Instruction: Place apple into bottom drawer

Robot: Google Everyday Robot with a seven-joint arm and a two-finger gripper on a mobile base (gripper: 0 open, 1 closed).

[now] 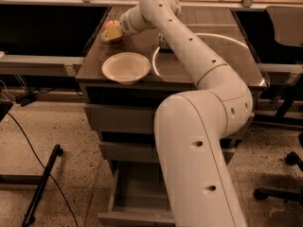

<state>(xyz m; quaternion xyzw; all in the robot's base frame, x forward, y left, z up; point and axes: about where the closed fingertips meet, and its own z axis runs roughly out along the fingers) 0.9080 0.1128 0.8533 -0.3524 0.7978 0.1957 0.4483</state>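
Note:
The apple (pixel 112 23) is small and red-orange and sits at the far left corner of the dark cabinet top (pixel 208 65). My gripper (pixel 112 33) is right at the apple, on its near side and touching or almost touching it. The white arm (pixel 189 56) reaches to it across the top from the lower right. The bottom drawer (pixel 135 200) is pulled open at the foot of the cabinet and nothing shows inside it. The two drawers above it are shut.
A white bowl (pixel 126 66) stands near the front left edge of the top, just in front of the gripper. A dark bit of a can (pixel 162 43) peeks out behind the arm. A black stand leg and cable (pixel 40 183) lie on the floor at left. An office chair (pixel 286 32) stands at right.

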